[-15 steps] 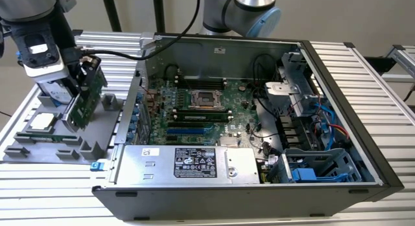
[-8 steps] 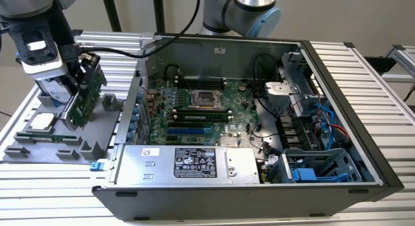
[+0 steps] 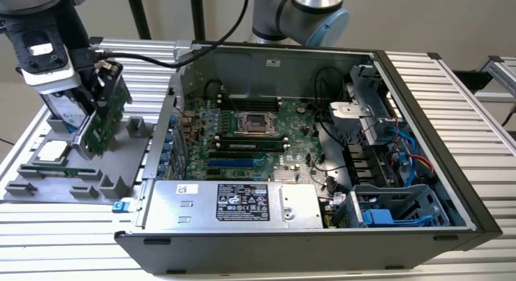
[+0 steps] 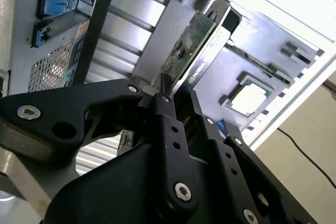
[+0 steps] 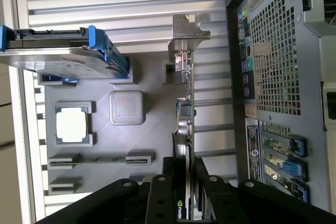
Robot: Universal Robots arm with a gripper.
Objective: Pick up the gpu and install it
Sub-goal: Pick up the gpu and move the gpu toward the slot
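The gpu (image 3: 109, 121) is a green card standing on edge over the grey parts tray (image 3: 81, 181), at the exterior view's left and outside the computer case. My gripper (image 3: 103, 81) comes down on its top edge and is shut on it. In the second wrist view, the black fingers (image 4: 169, 124) clamp the gpu (image 4: 191, 45) from both sides, gripper (image 4: 178, 92). The first wrist view has the gpu (image 5: 185, 106) edge-on, its silver bracket (image 5: 189, 27) at the far end, running out from my gripper (image 5: 186, 167). I cannot tell whether its lower edge still sits in the tray slot.
The open computer case (image 3: 322, 235) lies at the centre with its motherboard (image 3: 258, 133) and blue slot (image 3: 229, 163) exposed. The tray also holds a silver hard drive with blue rails (image 5: 58, 51), a processor chip (image 5: 71, 127) and a RAM stick (image 3: 48, 171). The case's rear wall (image 5: 273, 66) is close beside the gpu.
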